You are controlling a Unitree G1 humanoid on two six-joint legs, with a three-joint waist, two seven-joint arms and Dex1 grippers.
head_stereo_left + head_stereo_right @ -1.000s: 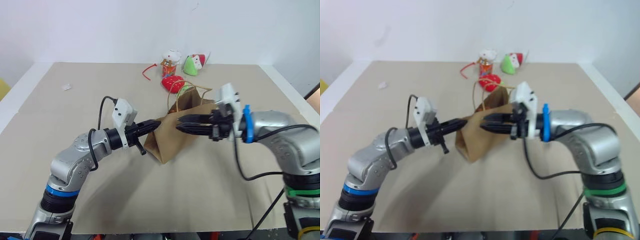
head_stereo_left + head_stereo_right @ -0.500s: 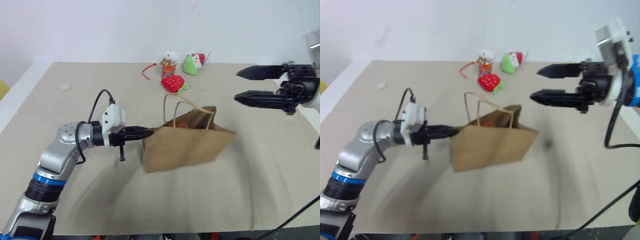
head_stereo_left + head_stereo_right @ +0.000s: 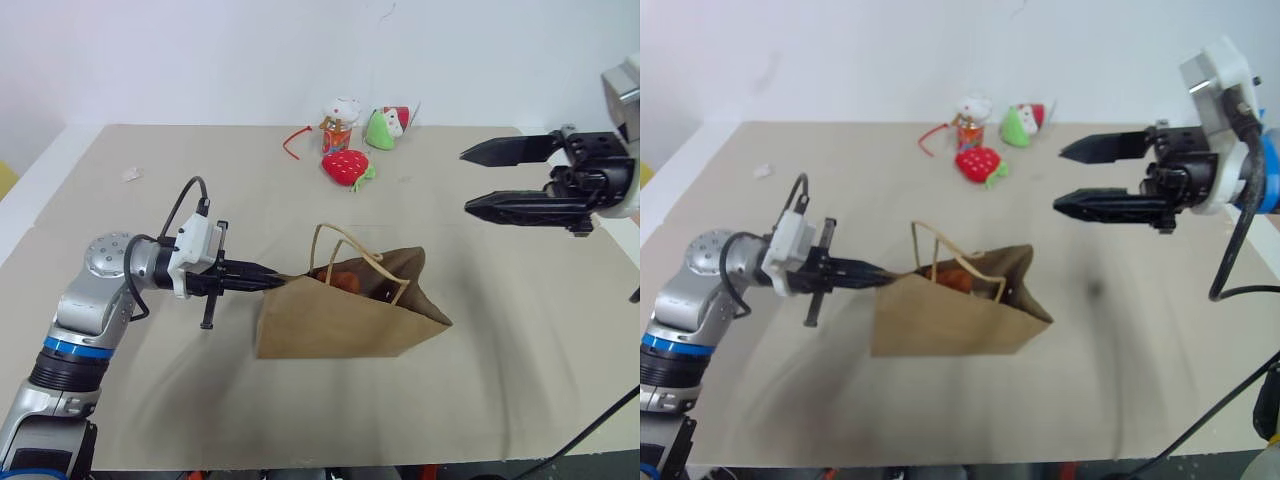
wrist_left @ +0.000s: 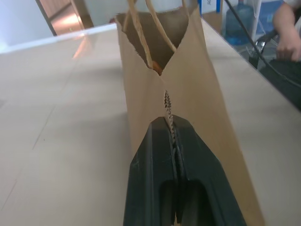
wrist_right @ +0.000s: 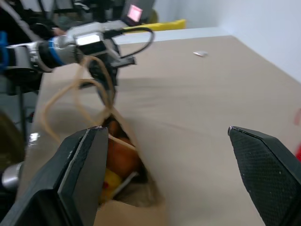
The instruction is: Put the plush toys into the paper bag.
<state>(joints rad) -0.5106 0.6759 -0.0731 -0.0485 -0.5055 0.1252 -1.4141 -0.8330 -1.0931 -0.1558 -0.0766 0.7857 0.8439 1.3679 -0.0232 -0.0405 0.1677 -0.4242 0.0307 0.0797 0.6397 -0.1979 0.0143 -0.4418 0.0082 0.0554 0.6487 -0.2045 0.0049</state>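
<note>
Bare tabletop (image 3: 150, 410) surrounds the paper bag (image 3: 340, 325), its left edge pinched by the left end effector (image 3: 268, 284), while the right end effector (image 3: 480, 180) hovers spread, far right.

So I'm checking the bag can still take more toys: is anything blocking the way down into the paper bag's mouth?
Nothing visible blocks it. The paper bag stands open-topped, with only its cord handles arching over the mouth. The left gripper is shut on the bag's side edge, clear of the opening, and the right gripper is open, off to the side.
</note>
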